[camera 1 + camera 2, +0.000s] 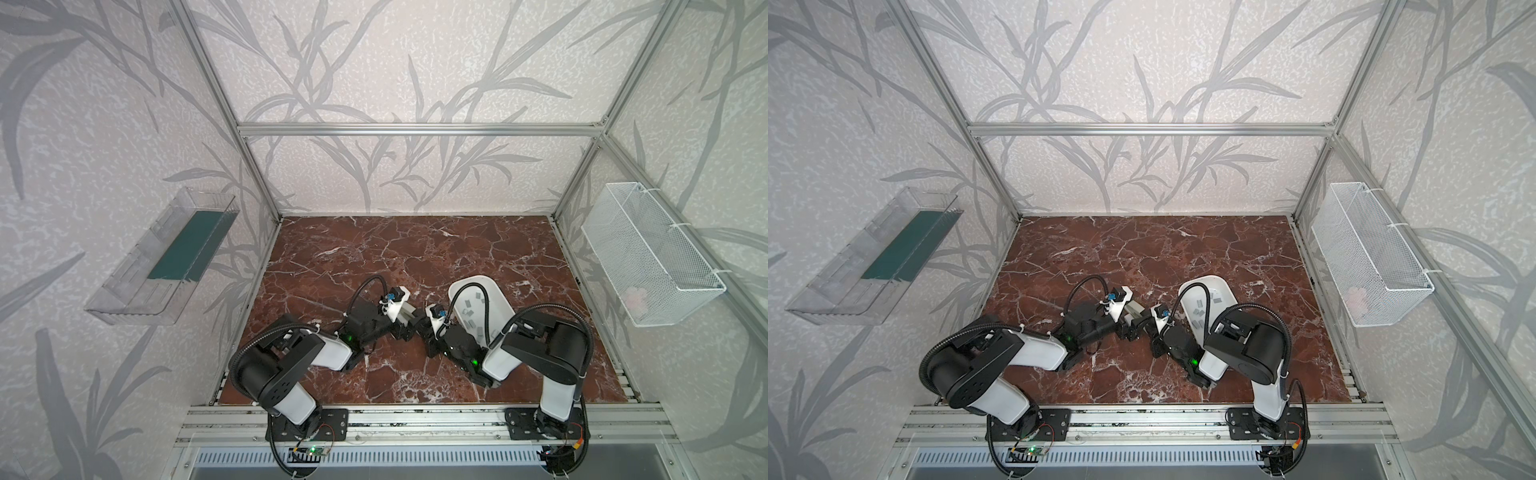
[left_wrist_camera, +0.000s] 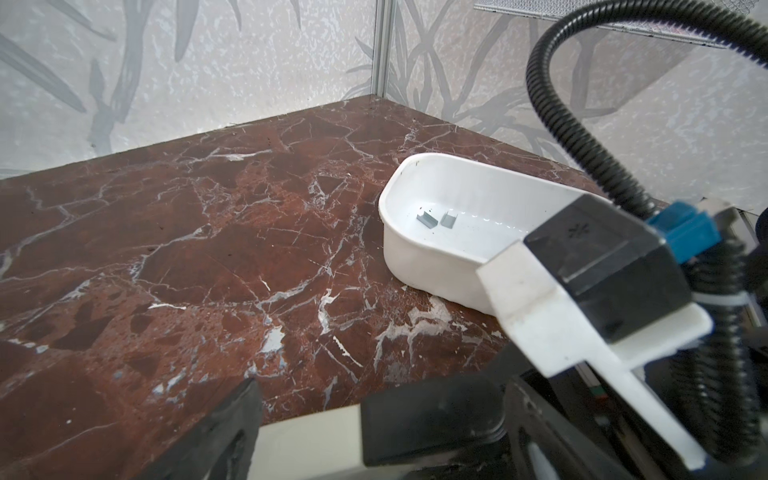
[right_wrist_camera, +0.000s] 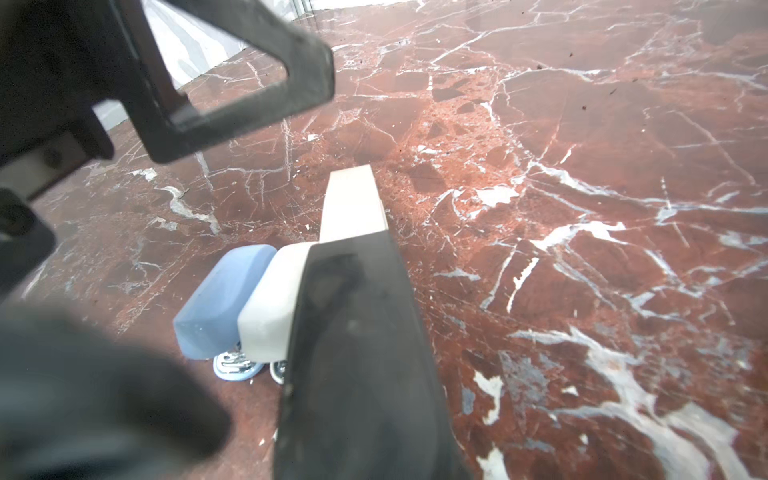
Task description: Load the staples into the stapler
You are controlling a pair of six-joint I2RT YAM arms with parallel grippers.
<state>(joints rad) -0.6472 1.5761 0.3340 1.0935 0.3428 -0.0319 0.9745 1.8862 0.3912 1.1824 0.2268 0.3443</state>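
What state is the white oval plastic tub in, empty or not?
Not empty: the white oval plastic tub holds small grey metal staple strips.

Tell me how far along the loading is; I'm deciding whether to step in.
Done: the white stapler looks opened, its top swung up. In hand: the left end effector and right end effector crowd it; no strip shows in either. To do: staples lie in the tray, so picking one and loading it remain.
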